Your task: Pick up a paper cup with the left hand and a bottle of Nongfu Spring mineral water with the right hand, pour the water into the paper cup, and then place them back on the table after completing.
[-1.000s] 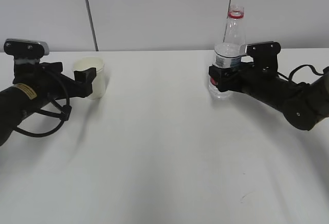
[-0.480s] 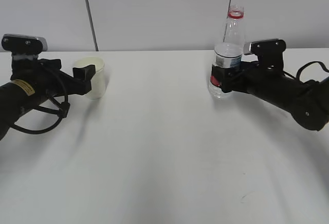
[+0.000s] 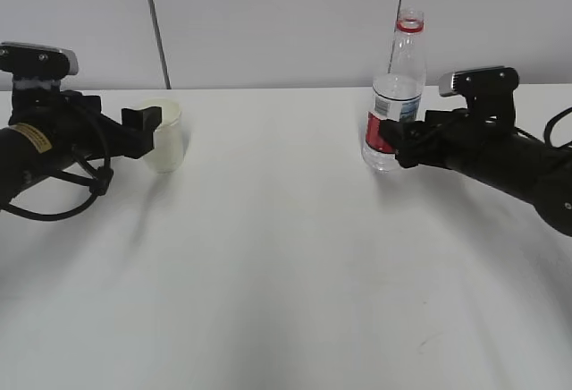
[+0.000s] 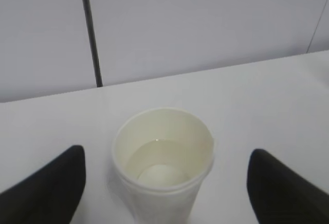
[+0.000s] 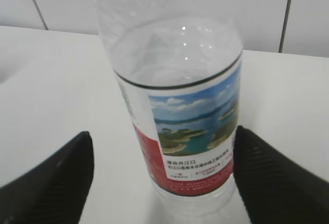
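Left tool (image 3: 143, 131) is spread wide, holding nothing; in the left wrist view its two black fingers (image 4: 49, 185) sit well apart on either side of the paper cup (image 4: 162, 162) with bare gaps both ways. Cup stands upright on the white surface (image 3: 268, 256), directly ahead of the left tool along its reach axis, at far left in the exterior view. Inside the cup: clear water (image 4: 157, 162) filling the lower part, well below the rim. Right tool (image 3: 390, 142) also spread, gripping nothing; the right wrist view shows a finger (image 5: 46, 183) on each side of the bottle (image 5: 180, 111), a gap visible only on the left side. Bottle stands upright on the surface, long axis vertical, cap off, red ring at the neck, red and scenic label facing the right wrist camera; it holds clear water to about the top of the label, upper part empty. Bottle lies straight ahead of the right tool, at label height. Each arm is nearest its own object; cup and bottle well apart. Judgement: pour looks done, both items set down and released, so what remains is pulling each tool straight back without tipping cup or bottle.
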You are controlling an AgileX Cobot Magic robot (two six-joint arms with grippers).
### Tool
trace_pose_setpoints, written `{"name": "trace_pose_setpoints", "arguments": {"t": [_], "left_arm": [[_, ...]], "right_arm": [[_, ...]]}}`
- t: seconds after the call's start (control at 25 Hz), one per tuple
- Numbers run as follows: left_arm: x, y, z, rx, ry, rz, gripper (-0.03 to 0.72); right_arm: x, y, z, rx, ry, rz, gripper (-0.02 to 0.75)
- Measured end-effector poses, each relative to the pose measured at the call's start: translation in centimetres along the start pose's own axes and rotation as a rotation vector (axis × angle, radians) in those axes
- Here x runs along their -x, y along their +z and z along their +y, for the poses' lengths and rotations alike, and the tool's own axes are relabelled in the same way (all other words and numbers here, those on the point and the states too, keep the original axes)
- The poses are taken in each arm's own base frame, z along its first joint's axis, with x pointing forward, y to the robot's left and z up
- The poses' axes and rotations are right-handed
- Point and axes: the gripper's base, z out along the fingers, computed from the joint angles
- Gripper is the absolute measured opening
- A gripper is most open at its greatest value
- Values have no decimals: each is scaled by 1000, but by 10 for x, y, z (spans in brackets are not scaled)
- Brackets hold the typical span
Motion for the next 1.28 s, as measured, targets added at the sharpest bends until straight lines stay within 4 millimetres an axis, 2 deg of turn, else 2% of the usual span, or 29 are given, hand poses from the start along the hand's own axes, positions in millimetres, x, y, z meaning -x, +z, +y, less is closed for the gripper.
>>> {"name": "trace_pose_setpoints", "arguments": {"t": [0.16, 0.44, 0.76, 1.08, 1.28], "left_arm": [[2, -6, 1, 17, 6, 89, 587], [17, -25, 3, 58, 19, 242, 587], [33, -56, 5, 129, -39, 418, 568], [39, -92, 0, 182, -227, 765, 552], [50, -109, -5, 176, -265, 1015, 539]], "right_arm": [[14, -14, 2, -28, -18, 49, 619], [43, -41, 0, -119, -49, 187, 591], [62, -82, -3, -287, 80, 407, 577], [72, -130, 4, -440, 340, 700, 514], [88, -149, 16, -386, 364, 916, 485]]}}
